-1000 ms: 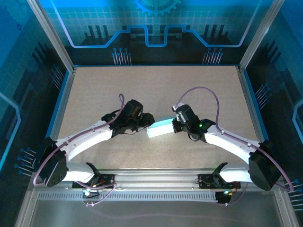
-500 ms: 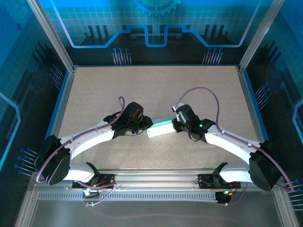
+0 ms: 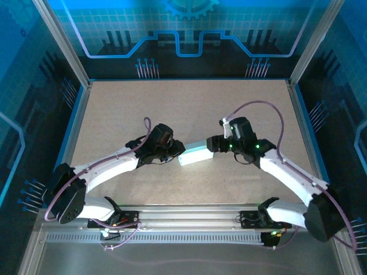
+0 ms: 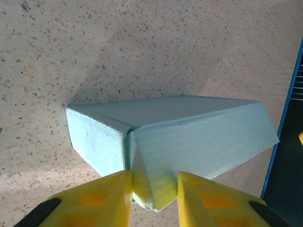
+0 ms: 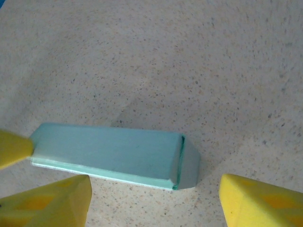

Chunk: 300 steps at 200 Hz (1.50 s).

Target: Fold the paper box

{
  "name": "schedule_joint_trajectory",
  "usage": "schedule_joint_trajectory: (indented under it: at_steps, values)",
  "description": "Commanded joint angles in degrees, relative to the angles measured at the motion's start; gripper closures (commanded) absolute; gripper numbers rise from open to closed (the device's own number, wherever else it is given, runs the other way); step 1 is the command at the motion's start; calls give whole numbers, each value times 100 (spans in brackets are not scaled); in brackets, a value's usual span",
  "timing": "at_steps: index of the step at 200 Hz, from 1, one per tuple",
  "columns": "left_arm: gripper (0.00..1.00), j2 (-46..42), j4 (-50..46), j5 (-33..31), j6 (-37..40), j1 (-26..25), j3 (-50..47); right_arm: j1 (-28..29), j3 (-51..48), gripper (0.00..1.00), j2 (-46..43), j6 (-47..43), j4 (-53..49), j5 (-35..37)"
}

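Note:
The paper box (image 3: pixel 195 153) is a slim pale blue closed carton held above the speckled table between the two arms. My left gripper (image 3: pixel 179 150) is shut on its left end; in the left wrist view the yellow fingers (image 4: pixel 99 198) pinch a corner of the paper box (image 4: pixel 199 132), with the gripper (image 4: pixel 154 189) centred on that corner. My right gripper (image 3: pixel 211 144) stands open just off the right end. From the right wrist, the paper box (image 5: pixel 109 151) shows its end flap folded shut, and the right gripper (image 5: pixel 155 187) has its jaws wide apart, touching nothing.
The table (image 3: pixel 189 109) is a beige speckled board bounded by blue rails and metal posts (image 3: pixel 63 40). One yellow finger of the left gripper (image 5: pixel 12 146) shows at the left edge of the right wrist view. Purple cables loop above both wrists.
My right gripper has let go of the box's right end, opened wide and risen a little. My left gripper closed onto the left end and holds it still.

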Motion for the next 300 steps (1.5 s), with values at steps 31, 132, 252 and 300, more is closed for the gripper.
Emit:
schedule_joint_trajectory:
  at_steps: [31, 132, 252, 300]
  values:
    - [70, 212, -223, 42, 195, 50, -262, -519, 850, 36, 951, 710, -1095, -1866]
    - [71, 306, -147, 64, 316, 61, -343, -813, 678, 63, 1534, 1087, -1223, -1791]
    - [78, 648, 150, 95, 99, 71, -754, -897, 582, 74, 1864, 897, -1548, -1352]
    - [65, 646, 75, 87, 195, 68, -667, -977, 737, 65, 1686, 919, -1273, -1879]
